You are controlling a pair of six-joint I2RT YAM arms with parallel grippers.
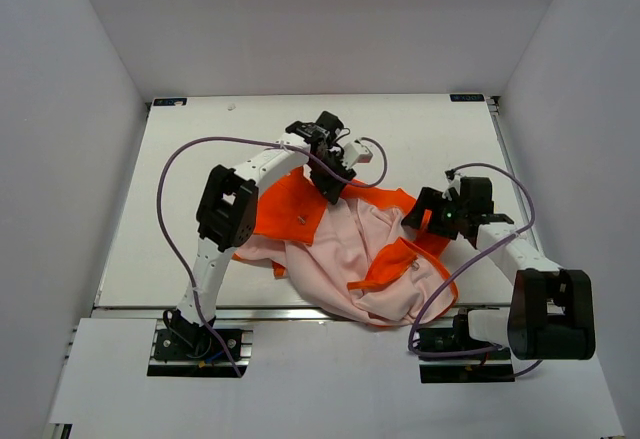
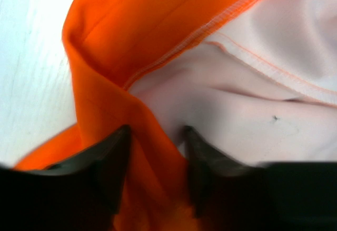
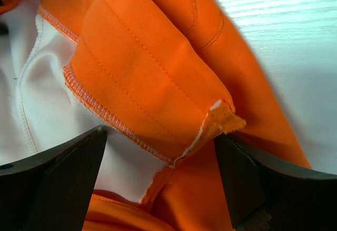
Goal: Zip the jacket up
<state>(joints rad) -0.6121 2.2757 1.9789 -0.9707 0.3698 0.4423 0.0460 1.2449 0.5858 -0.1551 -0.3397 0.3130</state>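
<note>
The jacket (image 1: 345,259) lies crumpled on the white table (image 1: 200,149), centre to 6 o'clock in the top view, its pale pink lining turned up and orange panels folded over one another; an orange strip (image 1: 385,269) crosses the lining toward 4 o'clock. The left gripper (image 1: 333,187) reaches down at the heap's 12 o'clock edge. In its wrist view the 2 fingers (image 2: 108,157) stand partly narrowed on either side of a raised orange fold (image 2: 150,152), with pink lining just beyond; whether they pinch the cloth cannot be told. The right gripper (image 1: 425,217) sits at the jacket's 3 o'clock edge, its claw spread wide around a stitched orange hem corner (image 3: 221,116) that lies between the fingers, touching neither. A purple cable (image 1: 175,159) loops out from the left arm toward 9 o'clock, and another (image 1: 440,299) droops over the jacket's 4 o'clock corner. White walls (image 1: 60,159) enclose the table on 3 sides.
</note>
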